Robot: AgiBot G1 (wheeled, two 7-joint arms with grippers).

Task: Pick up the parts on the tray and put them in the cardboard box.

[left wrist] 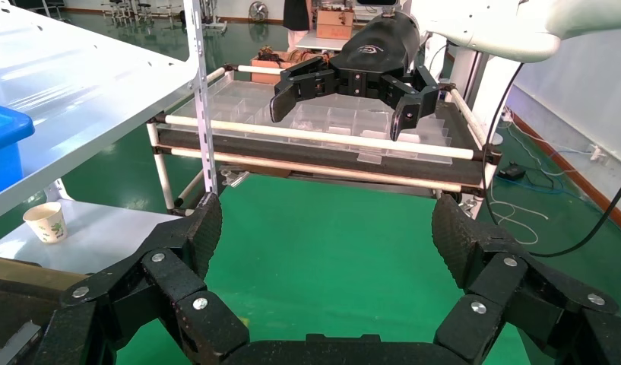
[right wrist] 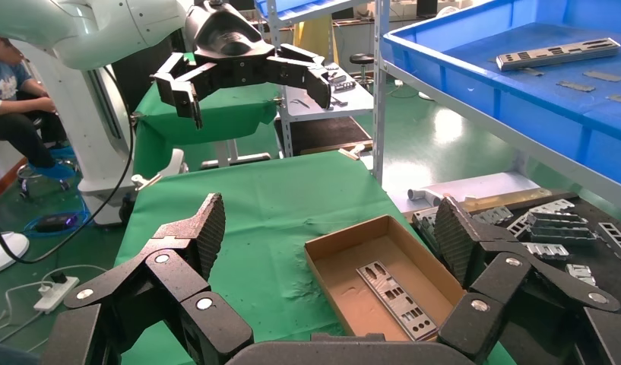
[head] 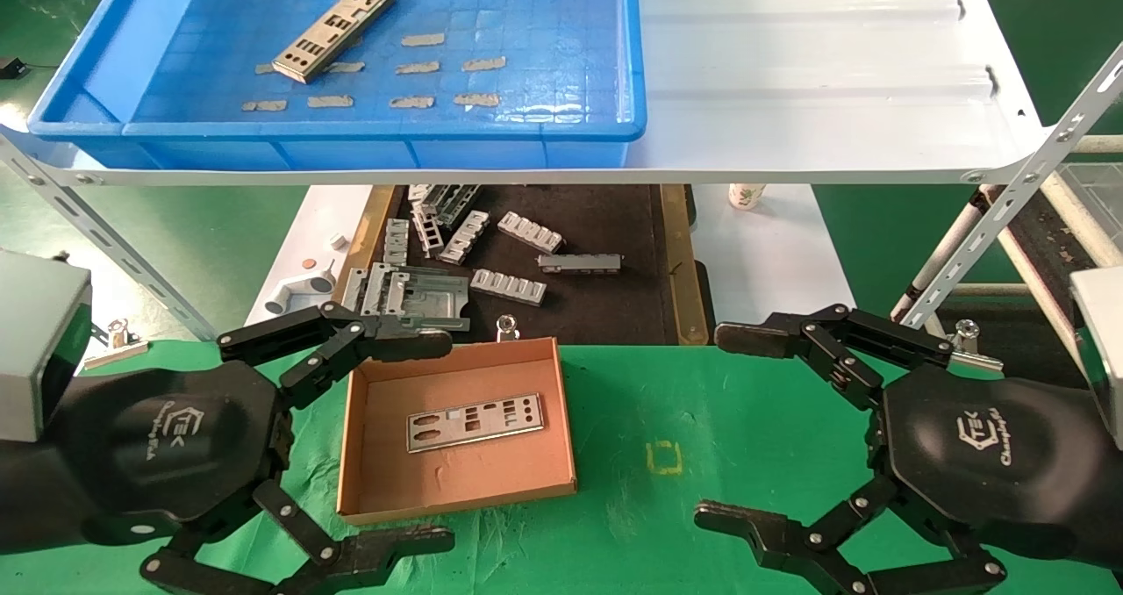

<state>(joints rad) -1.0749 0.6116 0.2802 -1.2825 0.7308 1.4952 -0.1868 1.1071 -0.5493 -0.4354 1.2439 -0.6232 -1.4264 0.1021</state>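
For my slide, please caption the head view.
Both grippers open: left gripper, right gripper; one plate in cardboard box, one on tray.

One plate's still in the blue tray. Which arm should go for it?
Left, probably. The remaining plate lies toward the left end of the tray, on the left claw's side. Both claws are open and empty; the right claw would reach farther across.

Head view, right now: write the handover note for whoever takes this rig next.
Left gripper: open, empty, high above the table, fingers reaching over the left part of the cardboard box.
Right gripper: open, empty, high over the cloth to the right of the box.
Done: one part lies flat on the box floor.
Left: one part lies in the tray on the upper shelf, a little left of its middle, beside the tape strips. It needs picking and placing in the box.
Leave alone the grey brackets on the dark mat behind the box.
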